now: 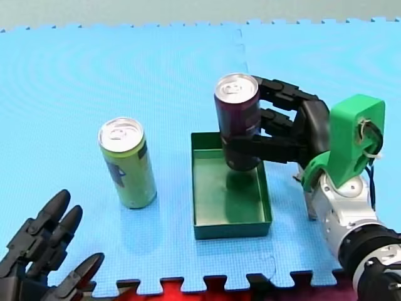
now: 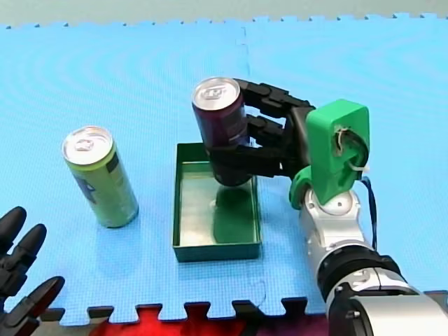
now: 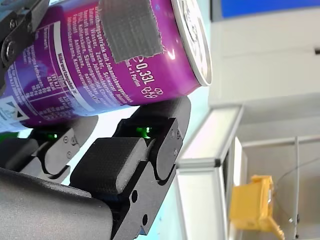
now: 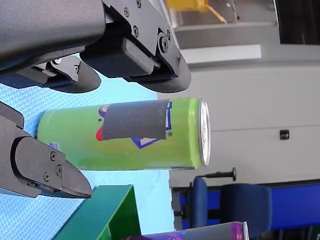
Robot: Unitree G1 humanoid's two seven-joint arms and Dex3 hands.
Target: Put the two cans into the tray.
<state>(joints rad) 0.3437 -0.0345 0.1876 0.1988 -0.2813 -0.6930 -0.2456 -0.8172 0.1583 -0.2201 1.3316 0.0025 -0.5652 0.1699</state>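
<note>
Right hand (image 1: 294, 128) grips the purple can (image 1: 237, 119) above the tray (image 1: 232, 229), so neither's in yet, and the green can (image 1: 128, 164) stands near the empty left hand (image 1: 44, 251).

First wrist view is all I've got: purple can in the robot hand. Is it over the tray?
Observer: Yes. The right robot hand holds the purple can upright over the far end of the green tray. I cannot tell whether its base touches the tray floor.
Operator: Where's the other can?
Observer: The green can stands upright on the blue mat, left of the tray and apart from it.
Operator: And the other hand?
Observer: The left robot hand is at the mat's near left corner, holding nothing, short of the green can.
</note>
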